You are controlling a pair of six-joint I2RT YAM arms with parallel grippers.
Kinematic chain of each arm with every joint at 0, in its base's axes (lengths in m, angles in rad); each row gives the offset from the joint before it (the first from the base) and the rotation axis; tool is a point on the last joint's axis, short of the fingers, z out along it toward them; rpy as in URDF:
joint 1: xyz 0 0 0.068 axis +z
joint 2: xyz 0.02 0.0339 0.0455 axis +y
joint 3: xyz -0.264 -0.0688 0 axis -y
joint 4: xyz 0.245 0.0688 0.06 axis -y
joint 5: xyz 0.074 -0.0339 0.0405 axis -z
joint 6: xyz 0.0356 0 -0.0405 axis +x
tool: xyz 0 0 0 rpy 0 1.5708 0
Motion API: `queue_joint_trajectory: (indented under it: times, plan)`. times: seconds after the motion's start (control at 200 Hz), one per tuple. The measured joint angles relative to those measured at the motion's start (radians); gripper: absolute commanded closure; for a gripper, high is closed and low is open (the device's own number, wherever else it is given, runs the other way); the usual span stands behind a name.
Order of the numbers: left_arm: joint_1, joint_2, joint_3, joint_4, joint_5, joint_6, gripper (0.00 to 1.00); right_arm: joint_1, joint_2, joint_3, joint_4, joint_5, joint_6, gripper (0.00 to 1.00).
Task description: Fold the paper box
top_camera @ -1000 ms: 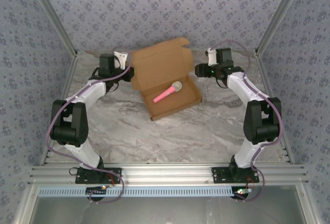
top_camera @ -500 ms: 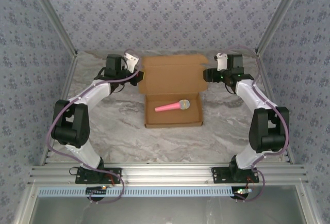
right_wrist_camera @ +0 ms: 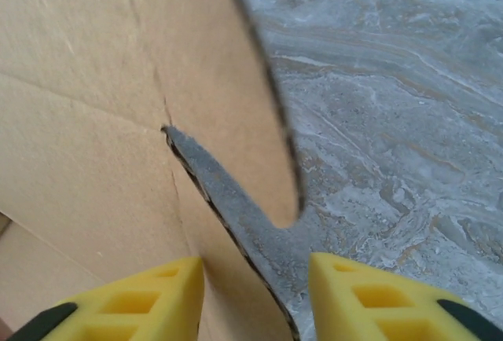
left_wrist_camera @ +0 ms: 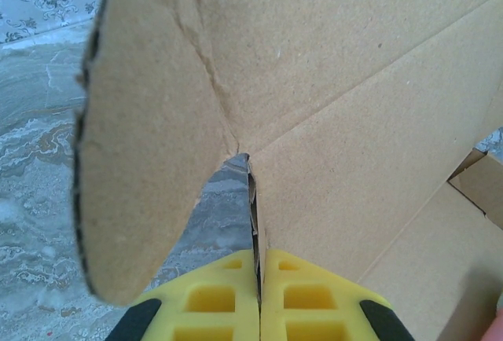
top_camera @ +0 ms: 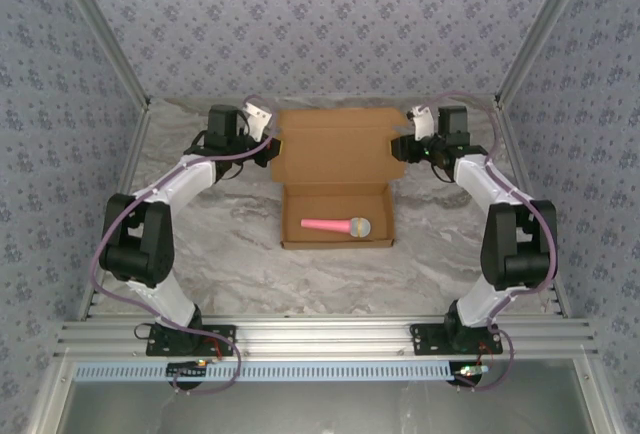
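My left pincer (left_wrist_camera: 258, 261) gripped the lid (left_wrist_camera: 354, 105) of the plain brown cardboard box (top_camera: 300, 204), holding it upright. My right pincer (right_wrist_camera: 254, 270) straddled the opposite edge, open.

Grey-and-white marbled table (top_camera: 230, 254), brown cardboard paper box (top_camera: 335, 154) lying directly on it at the far middle, its shallow tray flat on the marble, its lid panel raised along the tray's far side
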Motion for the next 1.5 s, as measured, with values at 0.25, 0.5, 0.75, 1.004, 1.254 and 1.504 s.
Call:
queue_joint_trajectory:
  times: [0.25, 0.5, 0.75, 1.004, 1.254, 1.504]
  plan:
    - [-0.007, -0.007, 0.002, -0.014, -0.064, -0.023, 0.89, 0.056, 0.011, 0.031, -0.01, 0.096, -0.016, 0.8]
    - [-0.011, -0.036, -0.01, -0.017, -0.109, -0.061, 0.81, 0.154, 0.011, 0.047, -0.005, 0.285, -0.016, 0.88]
    - [-0.011, -0.053, -0.017, -0.019, -0.128, -0.062, 0.75, 0.17, 0.01, 0.051, -0.005, 0.354, -0.016, 0.88]
    - [-0.011, -0.066, -0.037, -0.021, -0.131, -0.069, 0.69, 0.17, 0.004, 0.051, -0.004, 0.377, -0.016, 0.88]
    - [-0.011, -0.064, -0.042, -0.023, -0.126, -0.079, 0.75, 0.17, -0.013, 0.044, -0.002, 0.387, -0.016, 0.87]
    - [-0.011, -0.063, -0.042, -0.024, -0.119, -0.091, 0.8, 0.17, -0.032, 0.037, 0.008, 0.391, 0.011, 0.88]
